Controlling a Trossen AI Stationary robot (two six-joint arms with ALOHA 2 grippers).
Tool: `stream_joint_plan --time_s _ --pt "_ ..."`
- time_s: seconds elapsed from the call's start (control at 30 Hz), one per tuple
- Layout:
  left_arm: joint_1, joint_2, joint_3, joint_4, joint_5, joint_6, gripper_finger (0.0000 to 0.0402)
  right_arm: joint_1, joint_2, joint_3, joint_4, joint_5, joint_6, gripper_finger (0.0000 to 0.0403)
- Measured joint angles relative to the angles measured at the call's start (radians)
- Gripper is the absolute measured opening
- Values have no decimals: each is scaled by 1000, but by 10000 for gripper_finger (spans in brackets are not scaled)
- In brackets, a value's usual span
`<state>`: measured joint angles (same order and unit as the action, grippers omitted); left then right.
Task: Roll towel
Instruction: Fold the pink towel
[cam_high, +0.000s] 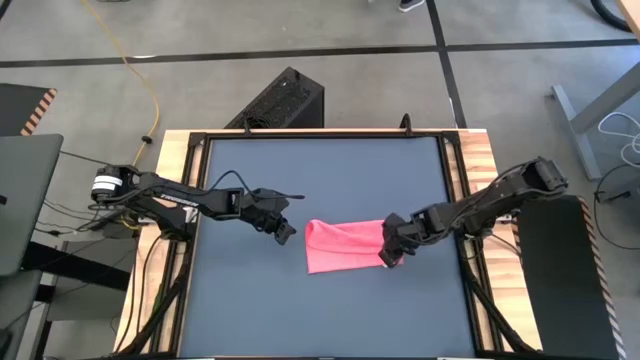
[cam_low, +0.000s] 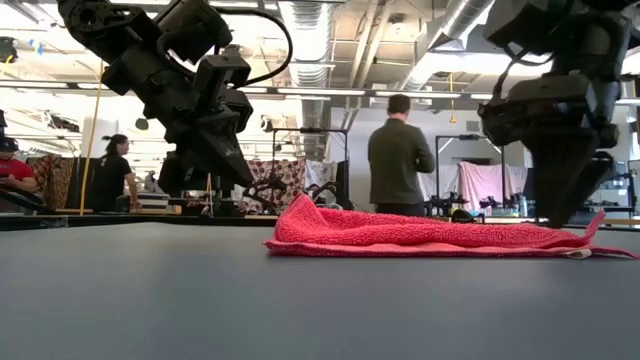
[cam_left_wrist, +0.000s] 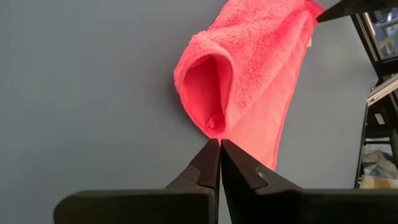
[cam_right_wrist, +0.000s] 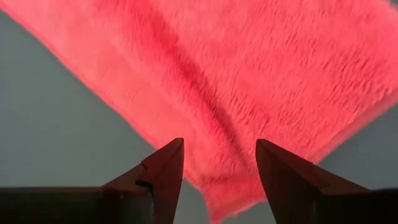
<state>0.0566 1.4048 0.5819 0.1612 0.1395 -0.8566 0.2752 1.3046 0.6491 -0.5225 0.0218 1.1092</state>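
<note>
Between my right jaws (cam_right_wrist: 214, 167), spread apart and gripping nothing, lies the towel (cam_high: 345, 246) end, folded flat on the surface (cam_high: 320, 180). Just past its open far end, left jaws (cam_high: 287, 231) hover clenched, empty, probably clear of the towel.
</note>
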Motion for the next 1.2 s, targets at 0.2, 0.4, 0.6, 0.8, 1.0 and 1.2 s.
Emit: stream_joint_plan --time_s 0.2,0.4,0.6,0.8,1.0,1.2 --pt "0 0 0 2 3 5 0 52 -17 0 -80 25 145 224" --pt "0 0 0 8 3 14 0 67 -17 0 -61 38 232 224" --pt "0 0 0 7 3 23 0 105 -17 0 -68 60 312 224" --pt "0 0 0 5 13 36 0 165 -17 0 -69 60 411 224" --pt "0 0 0 3 12 49 0 199 -17 0 -68 80 458 224" --pt "0 0 0 6 12 49 0 194 -17 0 -68 156 465 219"
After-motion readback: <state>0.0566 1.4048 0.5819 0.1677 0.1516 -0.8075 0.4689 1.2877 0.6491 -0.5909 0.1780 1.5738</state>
